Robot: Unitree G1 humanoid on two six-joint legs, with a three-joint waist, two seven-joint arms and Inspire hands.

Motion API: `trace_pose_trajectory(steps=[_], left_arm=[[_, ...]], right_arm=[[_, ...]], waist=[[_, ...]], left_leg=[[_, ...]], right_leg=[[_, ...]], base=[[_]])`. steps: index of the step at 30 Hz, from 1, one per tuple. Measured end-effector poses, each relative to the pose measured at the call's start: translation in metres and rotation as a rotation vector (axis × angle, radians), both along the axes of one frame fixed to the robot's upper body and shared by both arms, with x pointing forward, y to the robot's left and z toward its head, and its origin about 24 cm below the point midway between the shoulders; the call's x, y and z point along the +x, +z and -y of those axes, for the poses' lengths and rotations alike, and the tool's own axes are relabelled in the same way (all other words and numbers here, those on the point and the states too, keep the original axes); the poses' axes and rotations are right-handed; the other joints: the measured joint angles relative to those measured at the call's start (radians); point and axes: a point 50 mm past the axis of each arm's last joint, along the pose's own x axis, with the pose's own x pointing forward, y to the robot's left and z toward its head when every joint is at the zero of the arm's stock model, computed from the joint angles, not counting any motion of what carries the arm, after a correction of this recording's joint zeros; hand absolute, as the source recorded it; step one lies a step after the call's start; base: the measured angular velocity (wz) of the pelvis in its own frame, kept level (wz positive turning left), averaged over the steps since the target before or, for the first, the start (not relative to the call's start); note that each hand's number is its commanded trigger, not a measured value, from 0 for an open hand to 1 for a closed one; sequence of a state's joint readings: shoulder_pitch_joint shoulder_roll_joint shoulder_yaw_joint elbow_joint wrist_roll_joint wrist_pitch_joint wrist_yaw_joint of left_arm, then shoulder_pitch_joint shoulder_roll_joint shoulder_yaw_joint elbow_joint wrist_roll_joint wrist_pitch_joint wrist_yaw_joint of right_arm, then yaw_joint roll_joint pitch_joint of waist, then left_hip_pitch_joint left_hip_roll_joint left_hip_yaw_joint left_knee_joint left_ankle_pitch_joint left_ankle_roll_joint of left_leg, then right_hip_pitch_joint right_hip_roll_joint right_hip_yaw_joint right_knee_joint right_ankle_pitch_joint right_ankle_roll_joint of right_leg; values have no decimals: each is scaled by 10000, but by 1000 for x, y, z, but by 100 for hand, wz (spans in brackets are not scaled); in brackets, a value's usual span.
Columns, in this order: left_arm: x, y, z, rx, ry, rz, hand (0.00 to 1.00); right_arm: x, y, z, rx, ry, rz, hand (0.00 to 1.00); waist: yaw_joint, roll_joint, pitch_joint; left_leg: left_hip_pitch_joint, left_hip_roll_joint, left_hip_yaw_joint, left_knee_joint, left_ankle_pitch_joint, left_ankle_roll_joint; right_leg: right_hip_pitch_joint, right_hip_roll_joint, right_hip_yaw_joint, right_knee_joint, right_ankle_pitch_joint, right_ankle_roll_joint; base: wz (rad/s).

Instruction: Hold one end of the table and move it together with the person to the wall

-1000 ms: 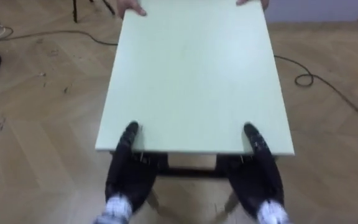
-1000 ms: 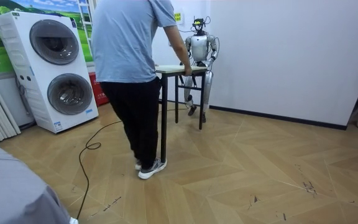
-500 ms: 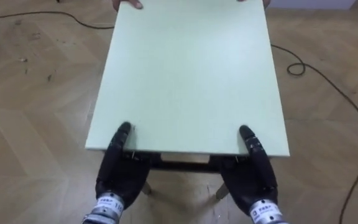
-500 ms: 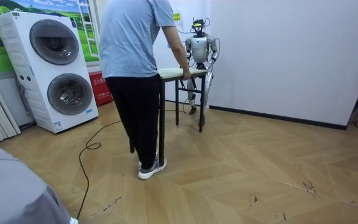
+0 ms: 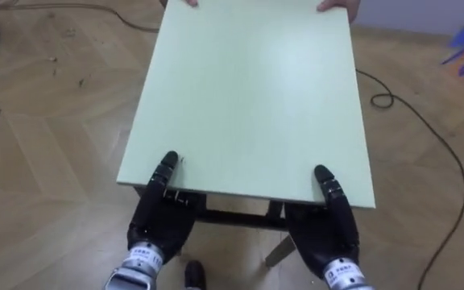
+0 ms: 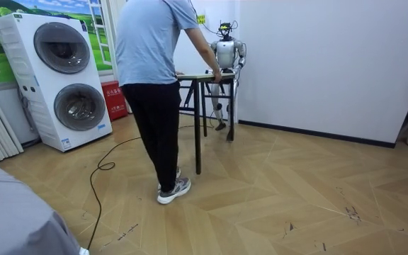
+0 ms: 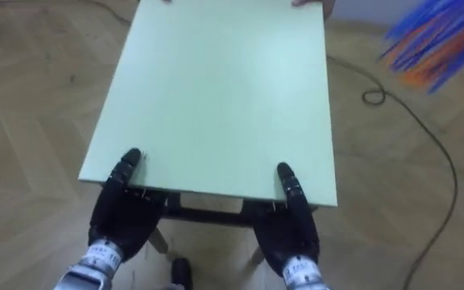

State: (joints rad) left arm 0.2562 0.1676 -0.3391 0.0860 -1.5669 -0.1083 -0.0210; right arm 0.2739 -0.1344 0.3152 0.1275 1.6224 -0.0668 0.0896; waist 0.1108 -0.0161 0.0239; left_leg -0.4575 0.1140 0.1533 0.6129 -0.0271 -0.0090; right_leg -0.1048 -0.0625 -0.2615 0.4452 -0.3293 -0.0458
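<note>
You're looking straight down on the table [image 5: 248,97], its pale green top running from your 6 o'clock away toward 12. Your left hand [image 5: 156,221] is at 7 o'clock on the near edge. Its thumb lies over the top of the board and the rest of the hand is tucked beneath, so the edge is pinched between them. Your right hand [image 5: 330,227] does the same at 5 o'clock, thumb on top and fingers gone under the board, clamped on that corner. Dark table legs show just under the near edge, between your two wrists.

At the far end, the person's hand [image 5: 338,6] grips the corner at 1 o'clock. A sliver of their other hand shows at 11 o'clock on the same edge.

A dark cable [image 5: 437,153] loops across the wooden floor [image 5: 47,121] out at 3 o'clock, well apart from the table. At 2 o'clock in the right eye view there's a spray of blue and orange streaks [image 7: 429,40], too blurred to tell what it is.

In the room view, the person [image 6: 151,64] stands with their back to the camera, holding their end. The table is between you, and you stand at the far end near the white wall [image 6: 317,57]. Stacked washing machines [image 6: 62,78] sit at the room view's 9 o'clock.
</note>
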Motion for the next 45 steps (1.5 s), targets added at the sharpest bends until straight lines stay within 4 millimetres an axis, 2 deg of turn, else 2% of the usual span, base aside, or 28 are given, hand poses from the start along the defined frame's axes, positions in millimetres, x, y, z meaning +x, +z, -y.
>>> trace_pose_trajectory(steps=[1,2,4,7,8,10,12,15,16,17,18,19,20,21,24,26,29,30,31,32,33,34,35,36,37,38,42,45], left_arm=[[-1,-1,1,-43,19,-35,100],[-1,0,1,-77,18,-27,100],[0,2,4,-217,53,64,100],[1,3,8,-406,158,65,100],[2,3,8,-450,226,58,100],[1,2,9,-529,327,-253,100],[2,2,9,-492,289,-162,100],[5,2,16,-596,332,-140,100],[5,-1,19,-580,221,-277,100],[-1,-3,14,-519,333,-199,100],[-3,-1,9,-561,437,0,100],[-4,3,5,-588,556,251,100],[-2,1,6,-702,639,182,100],[-1,-3,10,-1046,754,-44,100],[2,-1,11,-1457,914,72,100],[0,-3,12,-1737,1011,-103,100],[-6,-7,15,-2253,1339,-408,100],[-10,-9,14,-2419,1505,-510,100],[-15,-13,11,-2471,1718,-683,100],[-17,-15,9,-2490,1815,-789,100],[-22,-18,8,-2417,1817,-900,100],[-26,-20,6,-2195,1655,-1010,100],[-28,-21,4,-2050,1594,-1031,100],[-30,-22,-1,-1719,1473,-1044,100],[-27,-18,-7,-1421,1412,-826,100],[-24,-16,-9,-1284,1377,-701,100],[-17,-14,-8,-1215,1165,-711,100],[-16,-13,-7,-1087,1075,-635,100]], right_arm=[[0,0,2,-79,33,4,100],[0,0,1,-87,33,25,100],[4,5,2,-218,28,274,100],[7,8,4,-461,-71,493,100],[8,9,4,-530,-25,533,100],[6,7,3,-742,10,471,100],[5,8,1,-651,-120,527,100],[11,9,4,-789,-135,556,100],[7,7,9,-860,-292,358,100],[4,5,4,-757,-121,261,100],[5,7,-4,-598,-6,363,100],[5,12,-11,-522,100,641,100],[7,13,-7,-713,81,709,100],[14,13,-3,-1002,221,760,100],[29,22,-2,-1332,585,1257,100],[35,25,-1,-1522,772,1247,100],[39,26,-4,-1602,1042,1239,100],[41,26,-7,-1628,1227,1242,100],[43,24,-11,-1682,1547,1155,100],[43,22,-12,-1708,1686,1020,100],[36,17,-11,-1772,1751,804,100],[27,11,-6,-1704,1590,626,100],[23,9,-6,-1593,1595,521,100],[16,5,-6,-1479,1611,327,100],[15,4,-9,-1273,1647,327,100],[16,5,-11,-1170,1596,371,100],[15,5,-12,-1060,1180,385,100],[14,5,-11,-978,965,329,100]], waist=[[-80,22,12],[-118,57,13],[-309,258,51],[-460,588,62],[-445,616,92],[-558,600,50],[-709,463,-136],[-450,842,-48],[-684,785,34],[-690,863,-106],[-677,740,-126],[-684,612,-33],[-697,947,41],[-542,1286,46],[-652,1109,-5],[-904,1020,0],[-1317,893,-13],[-1546,834,-6],[-1900,759,10],[-2016,743,3],[-2026,741,34],[-1891,702,54],[-1873,684,29],[-1856,721,-39],[-1877,545,-129],[-1883,499,-122],[-1757,324,-106],[-1572,261,-66]], left_leg=[[158,-15,-162,1042,-779,-31],[263,36,-221,1514,-1128,-9],[1107,450,-171,2880,-2070,-98],[2467,809,-205,3069,-2279,-296],[2500,746,-189,2767,-2353,-418],[3161,25,-629,1076,-2221,-583],[3624,-260,-1034,-343,-2047,-975],[4317,76,-1008,-682,-2190,-799],[4970,43,-1020,-1349,-2066,-717],[4961,425,-1017,-1299,-2197,-773],[4878,532,-1021,-1072,-2373,-984],[4679,523,-971,42,-3041,-1345],[4546,699,-1098,606,-3461,-1319],[4267,478,-1487,1155,-3932,-1152],[3626,-685,-2065,1319,-4096,-964],[3545,-1210,-2032,1246,-4085,-942],[3520,-1959,-1309,861,-3630,-244],[3594,-2191,-1115,599,-3088,-23],[3674,-2158,-891,270,-2331,376],[3728,-2158,-812,71,-2134,624],[3847,-2001,-817,-111,-1874,983],[3907,-1712,-905,-118,-1774,982],[3876,-1576,-1010,-99,-1746,949],[3595,-1330,-1305,34,-1721,807],[3144,-1191,-1631,315,-1629,205],[2920,-1135,-1694,449,-1618,-97],[3065,-936,-1135,-268,-1568,23],[3100,-862,-946,-422,-1569,26]], right_leg=[[-28,-40,-406,-29,93,-72],[-46,-39,-562,-42,127,-120],[-187,65,-1144,-107,259,-248],[-397,122,-1613,185,267,-282],[-485,98,-1574,413,264,-286],[-890,103,-647,775,679,-722],[-867,143,91,-147,1052,-618],[-1129,182,-167,1002,1083,-565],[-2103,61,-75,2961,1047,-664],[-2801,1008,459,1960,1021,-780],[-3008,1353,582,856,1468,-976],[-3282,1283,210,-195,3153,-1683],[-3238,1379,-130,17,2833,-1720],[-3397,1445,-789,150,2843,-1819],[-3544,946,-1968,-762,3051,-2227],[-3415,500,-2657,-1110,3198,-1919],[-3294,-225,-3306,-1509,3975,-878],[-3211,-444,-3317,-1707,4493,-402],[-3127,-465,-2637,-2000,5222,66],[-3107,-371,-1856,-2151,5687,374],[-3148,-273,-360,-1305,5468,445],[-3116,-331,222,604,4065,384],[-2981,-432,429,1387,3445,354],[-2405,-550,1180,2107,2659,479],[-1747,-620,1907,1701,2329,646],[-1606,-539,1976,1282,2359,643],[-617,-761,1693,-776,2531,592],[-497,-848,1764,-1036,2651,617]], base=[[0],[14],[21],[1],[-15],[23],[35],[13],[45],[15],[-14],[0],[-23],[-47],[-29],[-19],[-26],[-16],[-17],[6],[8],[14],[18],[39],[48],[52],[22],[12]])
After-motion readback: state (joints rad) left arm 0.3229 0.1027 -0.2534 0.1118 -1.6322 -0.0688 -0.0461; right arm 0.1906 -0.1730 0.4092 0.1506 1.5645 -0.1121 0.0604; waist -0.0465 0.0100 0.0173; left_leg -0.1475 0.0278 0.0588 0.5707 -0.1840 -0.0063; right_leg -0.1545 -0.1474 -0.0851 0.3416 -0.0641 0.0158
